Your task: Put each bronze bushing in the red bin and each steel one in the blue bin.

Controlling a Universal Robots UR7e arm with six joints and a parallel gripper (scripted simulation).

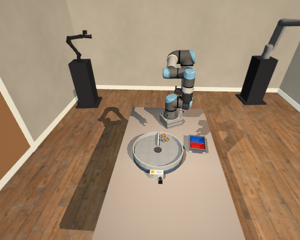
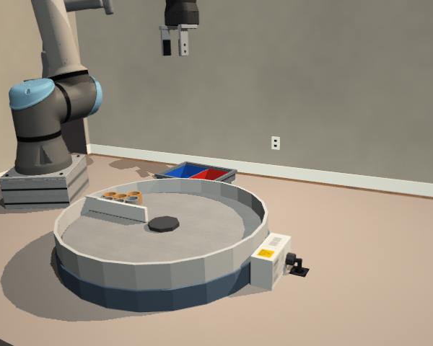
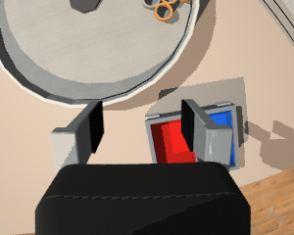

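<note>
Three bronze bushings (image 1: 166, 139) (image 2: 139, 198) (image 3: 164, 19) and three steel bushings (image 1: 163, 140) (image 2: 132, 201) stand clustered on the turntable (image 1: 150, 157) (image 2: 194, 241) (image 3: 88, 54), near its rim on the arm's side and beside the divider. In the wrist view the cluster is cut off at the top edge. The red bin (image 1: 197, 146) (image 2: 213, 174) (image 3: 169, 142) and blue bin (image 1: 197, 139) (image 2: 182, 171) (image 3: 224, 120) share one grey tray; no bushing shows in either. My gripper (image 2: 175, 54) (image 3: 142, 117) is open and empty, pointing down, high above the table.
A white divider (image 1: 158, 139) (image 2: 115, 208) runs from the turntable's dark hub (image 1: 158, 149) (image 2: 163, 223) to its raised rim. A white box (image 1: 156, 174) (image 2: 270, 260) is at the rim's far side from the arm's base (image 1: 170, 121) (image 2: 43, 187), with a small black device beside it.
</note>
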